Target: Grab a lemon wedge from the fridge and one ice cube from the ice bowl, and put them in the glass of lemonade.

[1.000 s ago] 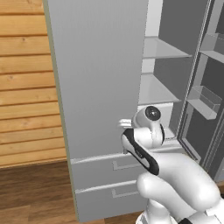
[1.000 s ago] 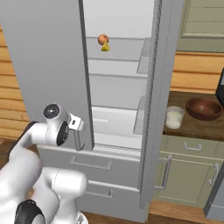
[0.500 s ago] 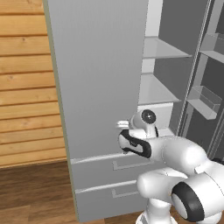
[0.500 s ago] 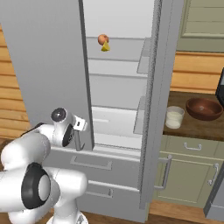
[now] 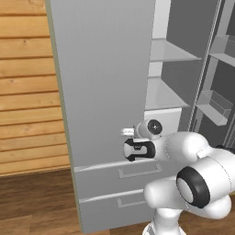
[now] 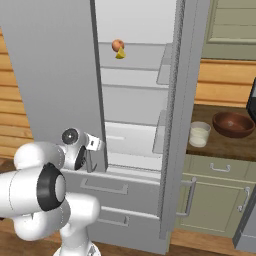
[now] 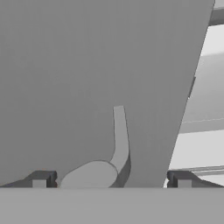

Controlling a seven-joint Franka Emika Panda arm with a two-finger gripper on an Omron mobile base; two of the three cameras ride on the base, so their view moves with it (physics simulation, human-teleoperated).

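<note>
The grey fridge (image 6: 60, 75) stands with its left door (image 5: 105, 78) shut. Inside, on an upper shelf, the small yellow lemon wedge (image 6: 120, 54) lies beside a round orange fruit (image 6: 117, 45). The glass of lemonade (image 6: 199, 134) stands on the wooden counter to the right of the fridge, next to a brown bowl (image 6: 233, 124) whose contents I cannot make out. My gripper (image 6: 90, 161) is open, low at the door's free edge (image 5: 128, 134). In the hand view its fingertips (image 7: 40, 179) straddle the foot of the door's bar handle (image 7: 120, 135).
The right fridge door (image 6: 177, 115) stands open, its bins (image 5: 215, 105) facing the interior. Two grey drawers (image 5: 124, 183) sit below the doors. A wood-plank wall (image 5: 27, 92) is at the left, beige cabinets (image 6: 215, 200) under the counter at the right.
The arm has folded back, its elbow swinging closer to the cameras. The gripper has stayed open near the lower part of the left door.
</note>
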